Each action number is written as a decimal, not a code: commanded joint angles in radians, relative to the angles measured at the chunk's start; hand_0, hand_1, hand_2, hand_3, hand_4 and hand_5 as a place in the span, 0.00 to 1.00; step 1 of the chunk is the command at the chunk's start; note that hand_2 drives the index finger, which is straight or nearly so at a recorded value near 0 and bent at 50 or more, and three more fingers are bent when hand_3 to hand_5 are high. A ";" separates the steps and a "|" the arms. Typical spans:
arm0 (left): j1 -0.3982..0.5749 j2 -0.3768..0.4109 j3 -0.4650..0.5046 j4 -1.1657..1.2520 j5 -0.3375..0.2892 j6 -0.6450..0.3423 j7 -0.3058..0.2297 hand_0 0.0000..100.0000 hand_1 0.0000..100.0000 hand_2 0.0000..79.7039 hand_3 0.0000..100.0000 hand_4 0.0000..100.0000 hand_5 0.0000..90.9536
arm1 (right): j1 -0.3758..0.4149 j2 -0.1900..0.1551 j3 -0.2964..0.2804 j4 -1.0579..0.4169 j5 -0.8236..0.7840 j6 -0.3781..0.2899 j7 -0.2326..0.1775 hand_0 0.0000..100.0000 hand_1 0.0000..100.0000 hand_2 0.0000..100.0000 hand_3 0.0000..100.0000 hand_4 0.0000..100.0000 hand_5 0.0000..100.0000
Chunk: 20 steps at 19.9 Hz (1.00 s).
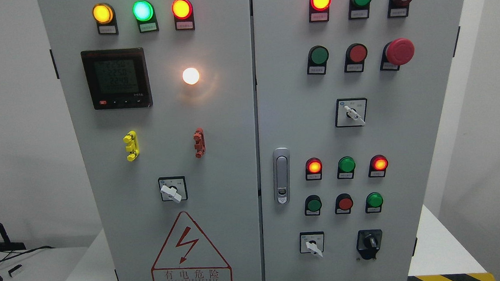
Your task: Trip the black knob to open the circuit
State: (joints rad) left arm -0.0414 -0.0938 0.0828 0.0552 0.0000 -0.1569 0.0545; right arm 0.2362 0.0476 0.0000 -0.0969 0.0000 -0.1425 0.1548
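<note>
Nearest, no robot hand in view, so grip state impossible to tell. Farther, black knob (369,241) low on right cabinet door (404,149), beside white selector (312,244), seemingly untouched. Task apparently not yet begun: reach and turn remaining.

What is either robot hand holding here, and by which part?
Nothing is held: neither hand is in view, and the black knob at the cabinet's lower right is untouched.

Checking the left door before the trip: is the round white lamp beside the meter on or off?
On. The white lamp glows brightly and casts a warm halo on the grey door, right of the meter.
</note>
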 commanded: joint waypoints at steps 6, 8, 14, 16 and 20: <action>0.000 -0.001 0.000 0.000 -0.031 0.000 0.001 0.12 0.39 0.00 0.00 0.00 0.00 | 0.002 0.014 -0.014 -0.023 -0.002 0.000 0.000 0.00 0.05 0.01 0.07 0.00 0.00; 0.000 -0.001 0.000 0.000 -0.031 0.000 0.001 0.12 0.39 0.00 0.00 0.00 0.00 | 0.002 0.014 -0.014 -0.024 -0.002 0.000 0.000 0.00 0.05 0.01 0.07 0.00 0.00; 0.000 0.000 0.000 0.000 -0.031 0.000 0.001 0.12 0.39 0.00 0.00 0.00 0.00 | 0.006 0.015 -0.014 -0.032 -0.002 0.000 -0.001 0.00 0.05 0.01 0.07 0.00 0.00; 0.000 0.000 0.000 0.000 -0.031 0.000 0.001 0.12 0.39 0.00 0.00 0.00 0.00 | 0.052 0.014 -0.015 -0.123 -0.006 0.000 -0.001 0.00 0.05 0.01 0.07 0.00 0.00; 0.000 0.000 0.000 0.000 -0.031 0.000 0.001 0.12 0.39 0.00 0.00 0.00 0.00 | 0.282 0.000 -0.021 -0.583 -0.011 -0.006 0.014 0.00 0.11 0.06 0.17 0.05 0.06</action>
State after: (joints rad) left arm -0.0414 -0.0939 0.0828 0.0552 0.0000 -0.1569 0.0545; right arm 0.3335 0.0573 -0.0001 -0.2232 0.0000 -0.1411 0.1542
